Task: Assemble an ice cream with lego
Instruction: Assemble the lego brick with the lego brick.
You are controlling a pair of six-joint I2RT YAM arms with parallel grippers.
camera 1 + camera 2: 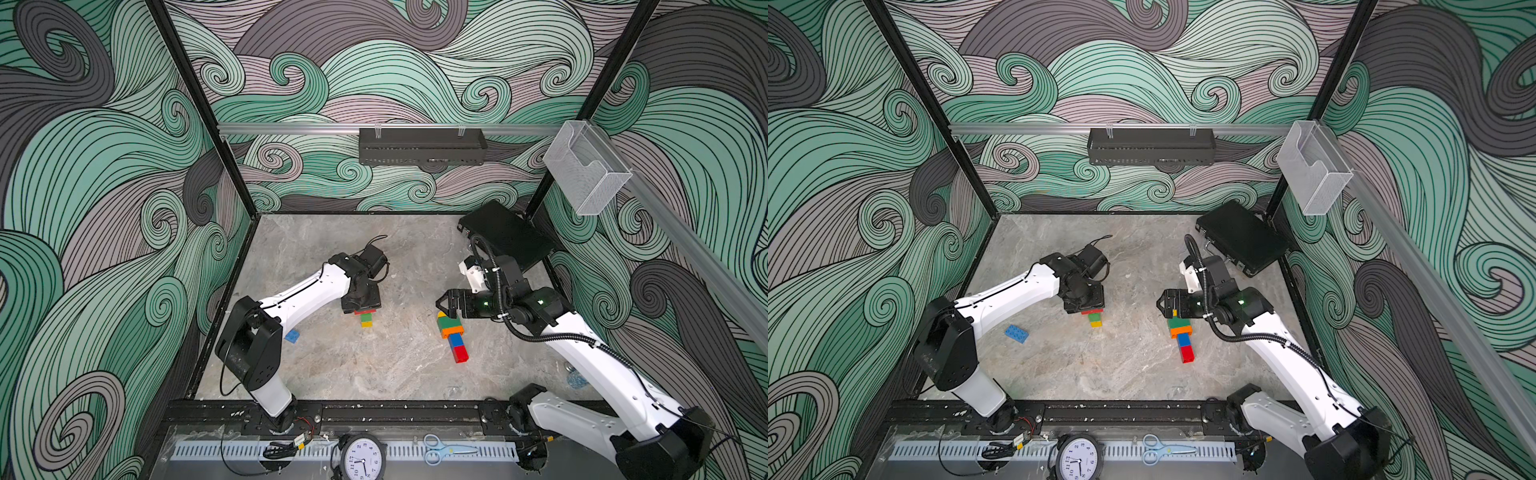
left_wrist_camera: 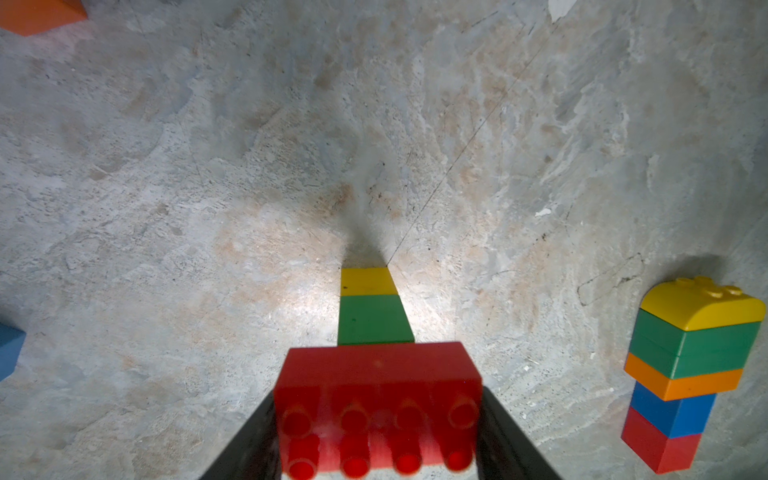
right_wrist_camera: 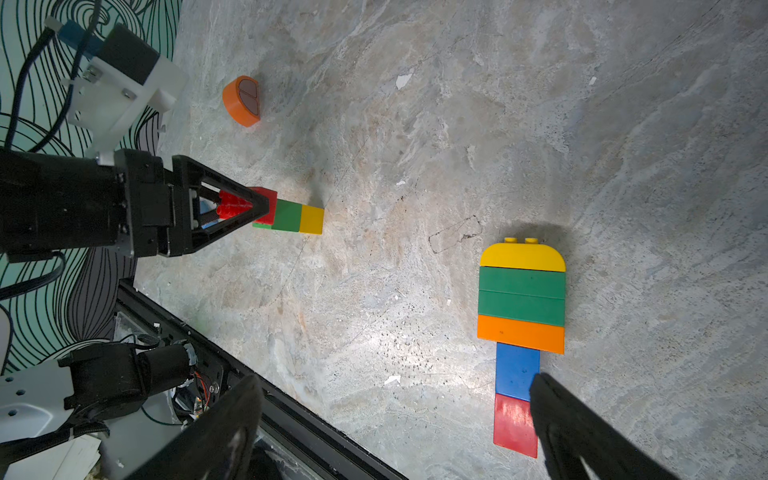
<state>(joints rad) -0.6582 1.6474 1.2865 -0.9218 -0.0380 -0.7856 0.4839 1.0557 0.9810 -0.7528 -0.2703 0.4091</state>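
Glossy, studded, oblong red brick (image 2: 378, 399)

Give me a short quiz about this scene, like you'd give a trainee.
1. True or false: the right fingers grip the long stack.
2. The brick between the left fingers is: A blue, B red, C orange.
3. What colour is the long stack's round-topped end?
Key: 1 false, they stand wide open, gripping nothing; 2 B; 3 yellow.
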